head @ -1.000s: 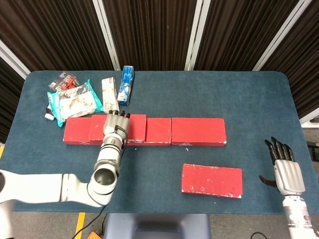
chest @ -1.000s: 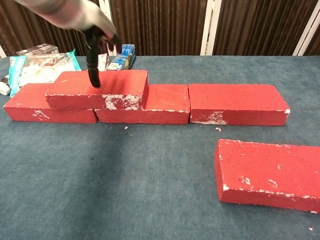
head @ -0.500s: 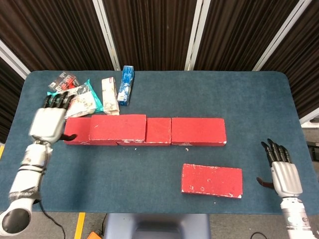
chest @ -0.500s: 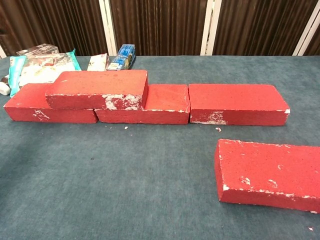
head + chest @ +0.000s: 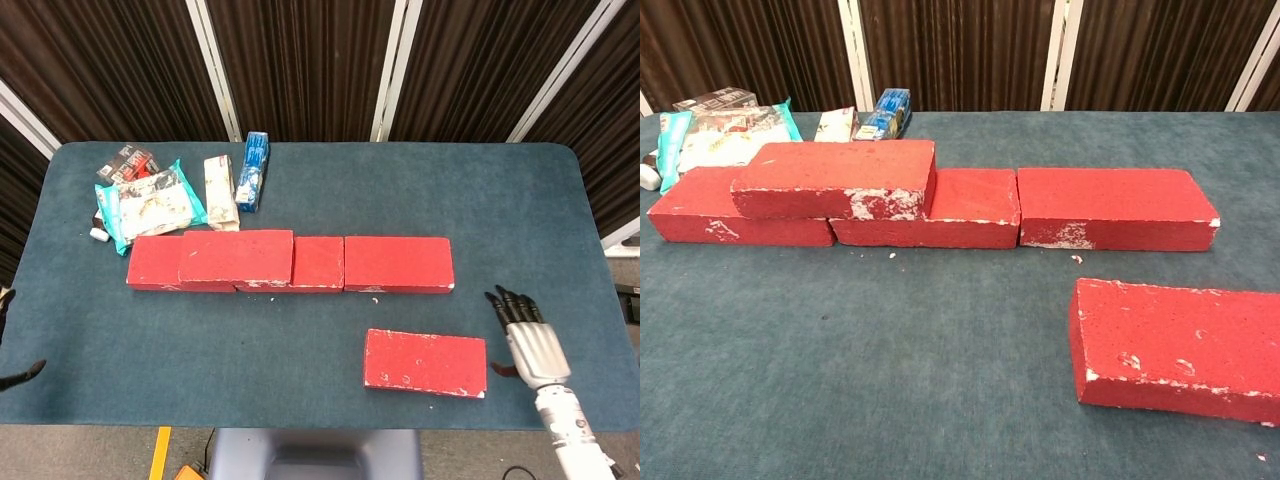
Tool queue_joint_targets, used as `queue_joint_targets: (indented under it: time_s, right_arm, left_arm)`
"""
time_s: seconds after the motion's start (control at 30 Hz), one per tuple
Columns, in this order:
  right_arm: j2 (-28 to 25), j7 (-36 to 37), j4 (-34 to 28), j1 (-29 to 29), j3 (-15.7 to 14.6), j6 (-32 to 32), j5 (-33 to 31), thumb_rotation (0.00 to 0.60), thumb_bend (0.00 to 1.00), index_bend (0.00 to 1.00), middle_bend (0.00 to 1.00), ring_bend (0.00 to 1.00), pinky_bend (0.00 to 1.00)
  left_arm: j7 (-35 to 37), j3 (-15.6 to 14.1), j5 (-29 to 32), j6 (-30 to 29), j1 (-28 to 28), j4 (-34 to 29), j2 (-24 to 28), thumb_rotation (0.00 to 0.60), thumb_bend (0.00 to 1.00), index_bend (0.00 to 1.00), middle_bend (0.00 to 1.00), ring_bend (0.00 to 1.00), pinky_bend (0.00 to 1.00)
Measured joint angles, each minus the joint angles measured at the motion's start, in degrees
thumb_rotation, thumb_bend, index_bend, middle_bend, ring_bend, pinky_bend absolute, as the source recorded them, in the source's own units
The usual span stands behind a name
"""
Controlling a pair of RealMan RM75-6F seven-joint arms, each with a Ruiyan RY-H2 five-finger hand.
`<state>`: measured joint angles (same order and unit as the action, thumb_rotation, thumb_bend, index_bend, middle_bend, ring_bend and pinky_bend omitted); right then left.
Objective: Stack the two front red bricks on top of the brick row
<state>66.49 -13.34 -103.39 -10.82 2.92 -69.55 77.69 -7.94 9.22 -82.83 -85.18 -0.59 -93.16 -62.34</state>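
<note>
Tabletop (image 5: 300, 200): dark blue-teal felt-like cloth, rounded corners, dark ribbed curtain behind.

Bricks, five in all, red and rectangular, faces rough, edges chipped with whitish mortar scuffs. Brick row (image 5: 930, 208): three lying end to end across the middle of the tabletop. Stacked brick (image 5: 836, 178): one, lying on top of the row, bridging the joint between the left and middle bricks. Loose brick (image 5: 425, 362): one, alone on the cloth in front of the row's right end, well apart from it; pitted top visible in chest view.

Behind the row's left end, a cluster of packets: teal-and-white crinkled snack bag (image 5: 148, 203), a slim white packet (image 5: 219, 190), a blue box (image 5: 253, 170), a dark packet (image 5: 128, 161) with red print. Writing too small to read.

Right hand (image 5: 528, 335): silver back, black fingers, extended and slightly spread, holding nothing, just beside the loose brick's right end, not touching. Left hand (image 5: 10, 360): only dark tips at the frame edge; cannot tell its state.
</note>
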Motion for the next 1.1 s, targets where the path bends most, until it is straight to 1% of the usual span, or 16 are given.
queue_joint_targets:
  time_s: [0.13, 0.27, 0.37, 0.53, 0.6, 0.7, 0.83, 1.0, 1.1]
  right_arm:
    - [-1.4, -2.4, -5.0, -1.8, -0.2, 3.3, -2.2, 0.6, 0.0, 0.0, 0.0, 0.0, 0.0]
    - [-2.1, -8.5, -11.0, -3.3, -0.3, 4.5, -5.3, 0.6, 0.0, 0.0, 0.0, 0.0, 0.0]
    - [-2.1, -14.3, -16.4, -4.8, -0.2, 4.9, -9.9, 0.6, 0.0, 0.0, 0.0, 0.0, 0.0]
    - [-2.3, -24.9, -24.1, -9.1, -0.2, 6.0, -21.2, 0.6, 0.0, 0.0, 0.0, 0.0, 0.0]
    - [-2.4, -28.2, -26.6, -11.2, -0.3, 6.5, -24.7, 0.6, 0.0, 0.0, 0.0, 0.0, 0.0]
    - [-1.5, -32.9, -28.4, -13.2, -0.9, 5.8, -26.3, 0.6, 0.0, 0.0, 0.0, 0.0, 0.0]
    - [2.0, -37.7, -29.0, -14.7, -2.3, 2.1, -27.5, 0.6, 0.0, 0.0, 0.0, 0.0, 0.0]
    - [6.3, -40.8, -27.4, -16.3, -3.2, -2.3, -29.8, 0.6, 0.0, 0.0, 0.0, 0.0, 0.0]
    - [7.6, -40.9, -26.1, -16.7, -3.8, -3.4, -30.7, 0.6, 0.0, 0.0, 0.0, 0.0, 0.0]
  left_arm:
    - [0.7, -0.9, -0.3, -0.8, -0.3, 0.6, -0.6, 0.6, 0.0, 0.0, 0.0, 0.0, 0.03]
    - [0.1, -1.2, 1.0, -0.7, -0.2, 0.5, -0.8, 0.6, 0.0, 0.0, 0.0, 0.0, 0.03]
    - [-0.3, -1.5, 1.0, -1.1, -0.1, 0.0, -0.8, 0.6, 0.0, 0.0, 0.0, 0.0, 0.03]
    - [-0.2, -1.9, 1.4, -1.1, -0.1, -0.3, -0.6, 0.6, 0.0, 0.0, 0.0, 0.0, 0.03]
    - [-0.1, -1.9, 1.7, -1.1, -0.1, -0.5, -0.5, 0.6, 0.0, 0.0, 0.0, 0.0, 0.03]
    - [0.3, -1.8, 2.4, -1.4, -0.1, -0.6, -0.2, 0.6, 0.0, 0.0, 0.0, 0.0, 0.03]
    - [0.7, -2.1, 3.0, -1.0, 0.1, -0.9, 0.2, 0.6, 0.0, 0.0, 0.0, 0.0, 0.03]
    - [1.0, -2.5, 3.1, -0.7, 0.3, -1.1, 0.4, 0.6, 0.0, 0.0, 0.0, 0.0, 0.03]
    - [1.1, -2.6, 3.7, -0.5, 0.4, -1.3, 0.7, 0.6, 0.0, 0.0, 0.0, 0.0, 0.03]
